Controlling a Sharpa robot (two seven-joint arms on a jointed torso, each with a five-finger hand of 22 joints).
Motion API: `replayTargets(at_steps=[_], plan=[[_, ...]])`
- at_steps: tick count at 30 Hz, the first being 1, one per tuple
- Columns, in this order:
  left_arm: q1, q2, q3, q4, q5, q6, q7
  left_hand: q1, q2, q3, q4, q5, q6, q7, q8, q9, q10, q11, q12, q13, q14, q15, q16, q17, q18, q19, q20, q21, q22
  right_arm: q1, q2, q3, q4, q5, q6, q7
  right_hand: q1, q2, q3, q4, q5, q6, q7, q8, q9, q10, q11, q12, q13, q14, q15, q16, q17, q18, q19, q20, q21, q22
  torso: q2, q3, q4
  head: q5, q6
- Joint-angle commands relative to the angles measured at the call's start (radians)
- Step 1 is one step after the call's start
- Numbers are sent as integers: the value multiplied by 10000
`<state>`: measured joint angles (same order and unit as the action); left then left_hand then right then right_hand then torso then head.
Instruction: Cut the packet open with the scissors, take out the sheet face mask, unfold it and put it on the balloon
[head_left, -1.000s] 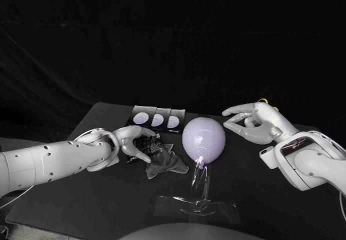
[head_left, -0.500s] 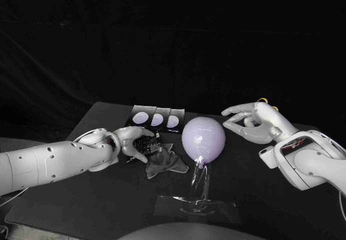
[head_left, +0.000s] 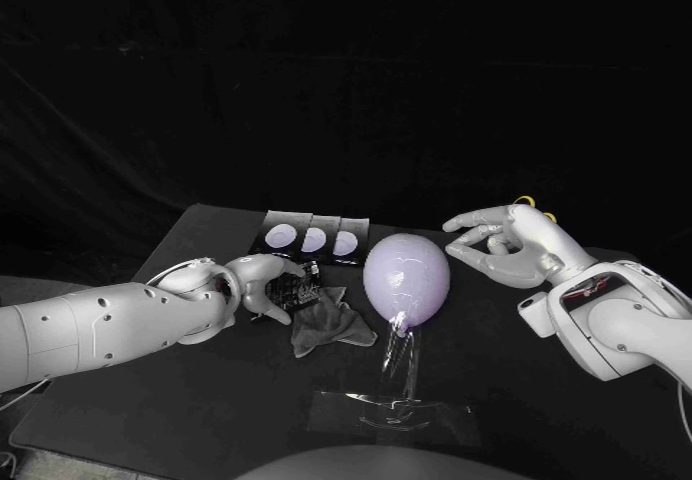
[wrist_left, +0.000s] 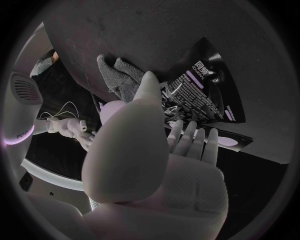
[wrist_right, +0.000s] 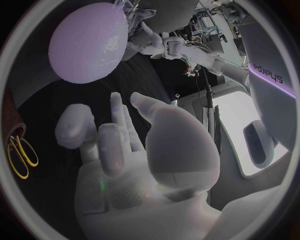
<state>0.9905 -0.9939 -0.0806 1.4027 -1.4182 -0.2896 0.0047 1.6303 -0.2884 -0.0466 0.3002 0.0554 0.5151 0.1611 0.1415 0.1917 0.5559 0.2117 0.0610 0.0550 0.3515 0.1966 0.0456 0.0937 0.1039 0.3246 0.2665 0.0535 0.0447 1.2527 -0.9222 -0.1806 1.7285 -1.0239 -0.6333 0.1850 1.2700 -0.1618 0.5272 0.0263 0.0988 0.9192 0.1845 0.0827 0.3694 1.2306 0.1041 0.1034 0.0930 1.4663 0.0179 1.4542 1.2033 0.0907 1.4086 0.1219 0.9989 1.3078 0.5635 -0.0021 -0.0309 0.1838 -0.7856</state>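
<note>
My left hand (head_left: 263, 287) is open over a black packet (head_left: 303, 291) on the table, left of the balloon; the left wrist view shows its thumb lying over the packet (wrist_left: 199, 82). A crumpled grey cloth lies on the table right below the packet, touching it, and is also seen from the left wrist (wrist_left: 117, 76). The pale purple balloon (head_left: 407, 274) stands upright on a clear stand (head_left: 392, 411). My right hand (head_left: 505, 246) hovers right of the balloon (wrist_right: 87, 42), fingers apart and empty. Yellow-handled scissors (head_left: 531, 204) lie behind it (wrist_right: 19, 152).
A row of black packets with pale ovals (head_left: 315, 238) lies at the table's far edge behind the left hand. The stand's clear base plate sits near the table's front edge.
My left hand has drawn slightly to the left. The cloth, balloon and right hand have stayed put.
</note>
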Motion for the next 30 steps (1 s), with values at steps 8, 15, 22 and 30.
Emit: replayTargets(at_steps=[8,15,22,30], plan=[[0,16,5,-13,-5,-271,144,-33,662,1330,-9,-46,1486,717,617,465,700,-58,147,35,865,-77,251,211,520,464,130,216,90,-4,-6,3,28,-34,135,20,93,12,23,68,89,-9,32,-61,-7,78,-18,-60,15,307,26,73,29,63,-42,-28,40,1230,-4,0,7,-2,-5],[0,20,6,-51,208,-263,326,304,1663,3027,-85,-65,2383,631,947,679,1699,-72,271,91,1715,-78,468,404,663,827,220,377,146,-4,-14,3,35,-34,134,24,93,12,23,68,89,-9,32,-61,-7,78,-18,-60,15,307,26,73,29,63,-42,-28,40,1230,5,0,0,6,-7],[0,25,7,-84,316,-203,410,580,1925,4013,-129,-69,2902,536,1094,669,2843,-103,419,124,3216,-112,886,727,706,1640,220,691,263,-4,-22,3,54,-33,131,26,100,16,31,74,100,-7,30,-61,-7,86,-20,-60,18,309,24,77,41,60,-36,-29,59,1236,6,3,2,1,-13],[0,18,7,-113,527,-172,550,474,2004,4811,-127,-71,3208,502,1132,623,3211,-103,269,88,3806,-105,974,810,694,2011,215,831,278,-5,-34,3,59,-24,130,24,108,19,39,78,113,-5,28,-61,-7,93,-22,-61,21,311,23,79,48,61,-37,-30,57,1237,-3,1,4,-24,6]])
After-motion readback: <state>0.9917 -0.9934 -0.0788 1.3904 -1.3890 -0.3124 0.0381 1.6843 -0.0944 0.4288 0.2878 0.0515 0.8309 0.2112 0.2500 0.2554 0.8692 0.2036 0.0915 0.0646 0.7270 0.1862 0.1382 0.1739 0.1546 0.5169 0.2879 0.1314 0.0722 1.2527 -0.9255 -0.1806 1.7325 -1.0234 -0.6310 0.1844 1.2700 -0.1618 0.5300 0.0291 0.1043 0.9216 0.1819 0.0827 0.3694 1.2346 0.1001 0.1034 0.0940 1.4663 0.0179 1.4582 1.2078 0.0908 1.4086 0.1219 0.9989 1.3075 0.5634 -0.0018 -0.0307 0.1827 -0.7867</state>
